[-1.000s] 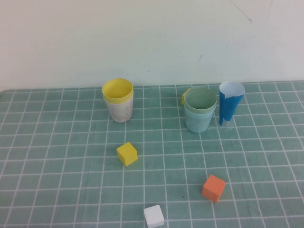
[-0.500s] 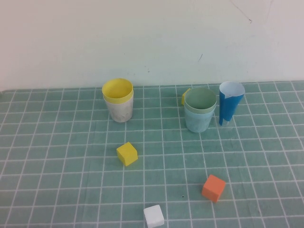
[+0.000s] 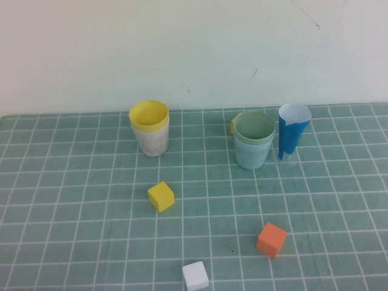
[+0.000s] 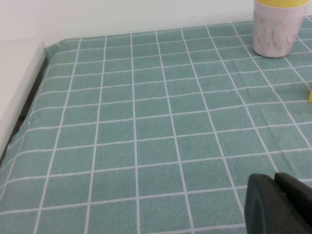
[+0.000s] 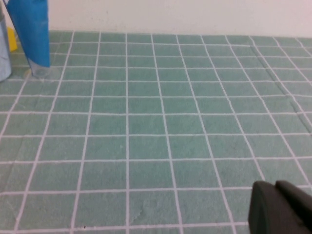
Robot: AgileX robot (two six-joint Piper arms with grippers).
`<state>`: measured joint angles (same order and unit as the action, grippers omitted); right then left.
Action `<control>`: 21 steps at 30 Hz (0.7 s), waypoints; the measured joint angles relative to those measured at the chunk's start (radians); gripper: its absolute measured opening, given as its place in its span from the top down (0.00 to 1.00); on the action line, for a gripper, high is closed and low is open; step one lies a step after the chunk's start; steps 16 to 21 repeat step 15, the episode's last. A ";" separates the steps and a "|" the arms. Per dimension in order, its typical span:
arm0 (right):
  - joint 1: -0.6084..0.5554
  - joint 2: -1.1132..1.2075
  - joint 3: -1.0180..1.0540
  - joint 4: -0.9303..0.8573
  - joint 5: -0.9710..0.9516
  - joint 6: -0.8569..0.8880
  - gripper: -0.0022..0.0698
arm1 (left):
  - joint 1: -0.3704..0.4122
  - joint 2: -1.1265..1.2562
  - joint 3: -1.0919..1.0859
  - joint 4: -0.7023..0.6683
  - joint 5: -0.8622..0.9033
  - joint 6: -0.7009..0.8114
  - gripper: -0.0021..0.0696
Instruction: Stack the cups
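The left gripper (image 4: 280, 204) hangs high over bare green checked cloth (image 3: 91, 212), jaws pressed shut on nothing; the right gripper (image 5: 282, 209) does likewise — both well away from the cups. The yellow cup (image 3: 149, 117) sits nested in the pale pink cup (image 3: 151, 141) at back left. The sage green cup (image 3: 255, 128) sits in the light blue cup (image 3: 251, 156) at back right, just beside a blue-and-white paper cone (image 3: 291, 139). Small cubes lie nearer — yellow (image 3: 160, 196), orange (image 3: 271, 239), white (image 3: 195, 276).
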<state>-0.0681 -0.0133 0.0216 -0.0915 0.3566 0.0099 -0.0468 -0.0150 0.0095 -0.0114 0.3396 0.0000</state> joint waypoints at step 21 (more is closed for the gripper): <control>-0.008 0.000 0.000 -0.005 0.005 -0.032 0.97 | 0.000 0.000 0.000 0.000 0.000 0.000 0.97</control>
